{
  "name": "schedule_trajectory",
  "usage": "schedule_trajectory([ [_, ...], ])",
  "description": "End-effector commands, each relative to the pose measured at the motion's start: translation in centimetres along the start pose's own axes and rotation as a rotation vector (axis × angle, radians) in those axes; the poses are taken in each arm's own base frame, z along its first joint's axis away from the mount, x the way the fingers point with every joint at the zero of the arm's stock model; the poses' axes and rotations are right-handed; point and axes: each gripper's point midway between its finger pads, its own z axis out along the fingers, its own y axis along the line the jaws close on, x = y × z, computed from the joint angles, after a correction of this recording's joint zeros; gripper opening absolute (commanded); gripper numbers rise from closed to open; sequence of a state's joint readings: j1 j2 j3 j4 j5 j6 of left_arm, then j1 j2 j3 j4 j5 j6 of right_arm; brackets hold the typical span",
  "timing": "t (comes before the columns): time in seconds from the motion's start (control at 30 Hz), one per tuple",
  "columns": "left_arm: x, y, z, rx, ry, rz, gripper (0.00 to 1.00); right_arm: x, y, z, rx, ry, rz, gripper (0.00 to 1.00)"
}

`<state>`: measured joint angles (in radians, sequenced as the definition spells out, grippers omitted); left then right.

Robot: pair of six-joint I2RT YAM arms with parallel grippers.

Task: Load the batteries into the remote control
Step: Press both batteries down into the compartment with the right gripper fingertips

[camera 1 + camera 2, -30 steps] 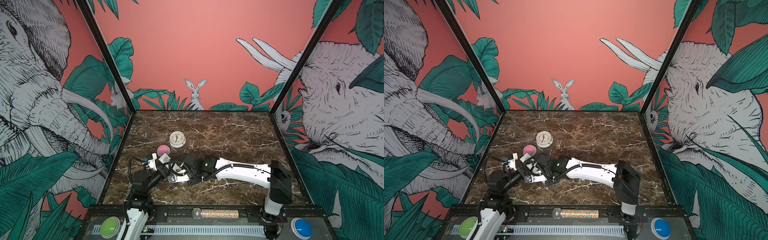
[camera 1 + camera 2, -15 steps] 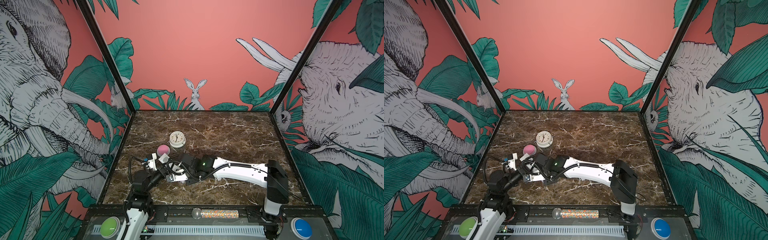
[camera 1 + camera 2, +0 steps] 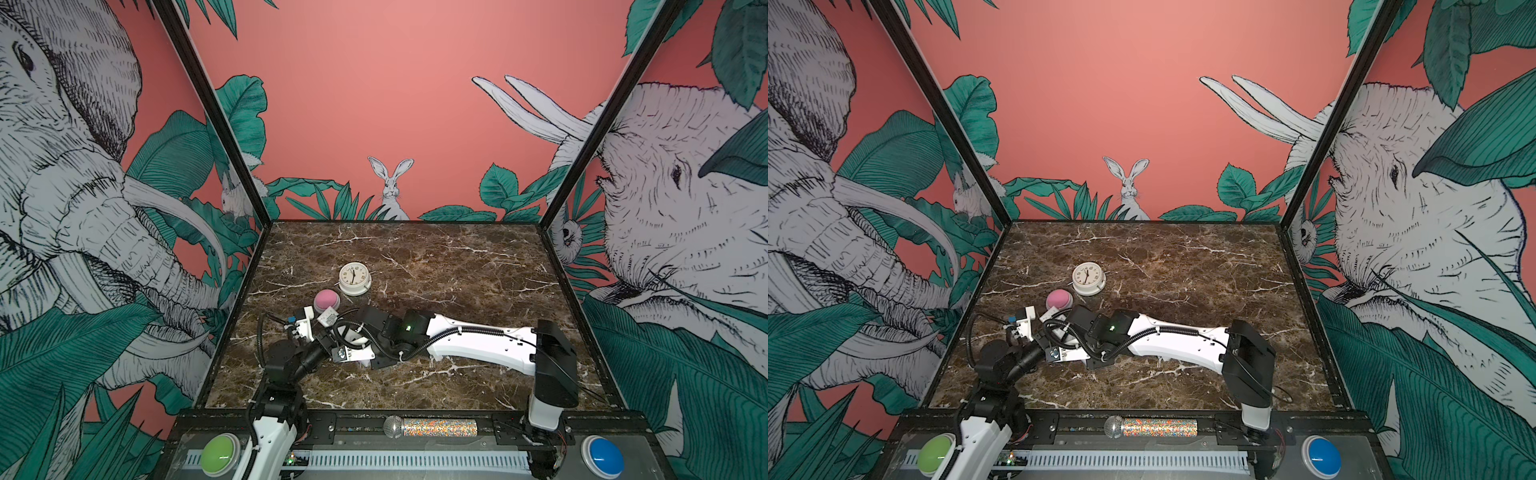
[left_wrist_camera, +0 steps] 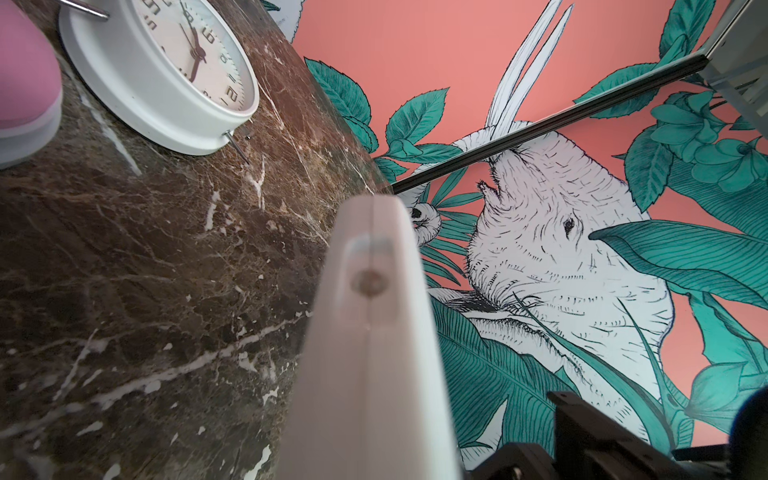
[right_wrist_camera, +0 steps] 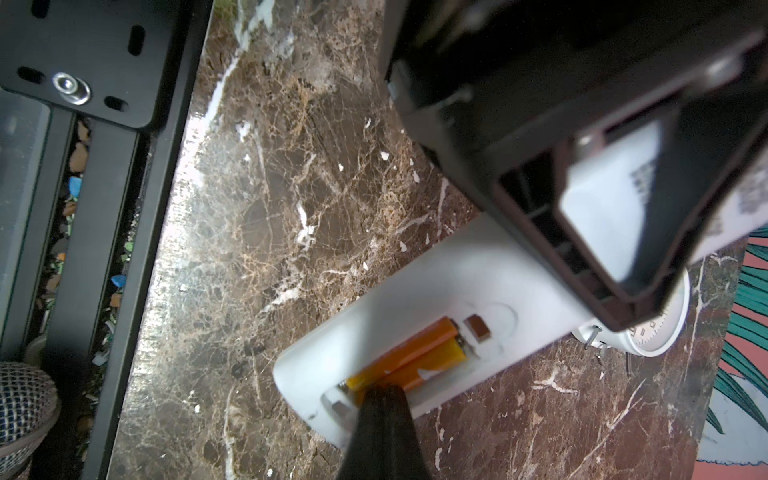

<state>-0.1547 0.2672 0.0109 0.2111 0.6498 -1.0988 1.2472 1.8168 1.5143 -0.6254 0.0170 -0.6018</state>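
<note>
The remote control point(image 5: 415, 299) is found at the near left of the marble table point(image 5: 270, 187), nearer than the round white clock point(image 3: 354, 277) and the pink dome point(image 3: 326, 300), back upward and compartment uncovered. It is clamped at its labelled end by the left gripper point(image 5: 623, 257). Whether it rests on the stone or is held just above it cannot be told. Both batteries point(image 5: 415, 353) are seen side by side in the recess, and the closed tips of the right gripper point(image 5: 384, 399), drawn together on nothing, are set against their ends by the spring side. A slip is judged the chief risk. The orange cylinders are smooth and round, so a push applied off-centre could roll a tip off, or one cell could be levered up at its far contact and sprung out. The remote's casing is glossy hard plastic with rounded corners, so it could be pivoted within the clamp if it is pressed too hard at the free end. No compartment cover is seen in any view, so the closing step may be hindered.
</note>
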Motion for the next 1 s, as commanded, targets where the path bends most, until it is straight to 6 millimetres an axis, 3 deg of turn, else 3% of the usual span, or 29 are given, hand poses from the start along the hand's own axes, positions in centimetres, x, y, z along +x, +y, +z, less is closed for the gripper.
schedule_trajectory([
  [0.0,0.2,-2.0,-0.1,0.077,0.024,0.038,0.0,-0.6,-1.5,-1.9,0.073,-0.047,0.027,0.0],
  [0.2,0.2,-2.0,-0.1,0.074,0.026,0.039,0.0,-1.3,-1.4,-2.5,0.074,-0.101,0.046,0.0],
  [0.57,0.2,-1.9,-0.1,0.073,0.026,0.039,0.0,-2.4,-1.3,-1.0,0.04,-0.126,0.058,0.0],
  [0.97,0.1,-2.1,-0.2,0.078,0.023,0.038,0.0,-2.0,-0.4,0.9,-0.002,-0.106,0.065,0.0],
])
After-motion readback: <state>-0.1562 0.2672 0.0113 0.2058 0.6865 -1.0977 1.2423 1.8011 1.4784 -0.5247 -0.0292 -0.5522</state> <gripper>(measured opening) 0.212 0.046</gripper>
